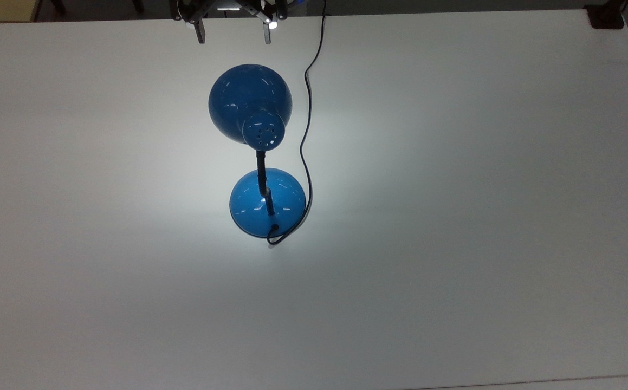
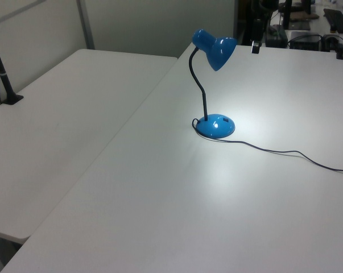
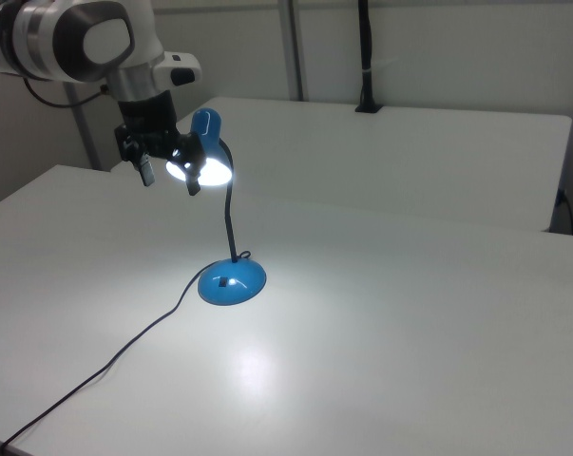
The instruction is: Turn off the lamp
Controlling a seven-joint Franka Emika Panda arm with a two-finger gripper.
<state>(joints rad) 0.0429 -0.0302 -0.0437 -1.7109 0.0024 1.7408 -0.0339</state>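
The blue lamp stands mid-table and is lit, throwing a bright patch on the white table point(image 1: 454, 216). Its bell shade point(image 1: 250, 103) with vent holes leans toward the top view's top edge, and a black gooseneck point(image 1: 262, 173) joins it to the domed base point(image 1: 267, 201). The thin black cord point(image 1: 308, 108) runs from the base to the far edge. My gripper point(image 1: 233, 33) hangs open just beyond the shade and touches nothing. In the right view the gripper point(image 3: 169, 177) sits level with the glowing shade point(image 3: 205, 157), above and left of the base point(image 3: 232, 282).
A black clamp point(image 1: 606, 16) sits on the table's corner at the top view's upper right. A second white table point(image 2: 74, 114) adjoins on the left view's left, with a black post point(image 2: 3, 74) clamped to it. The cord point(image 2: 285, 152) trails across the tabletop.
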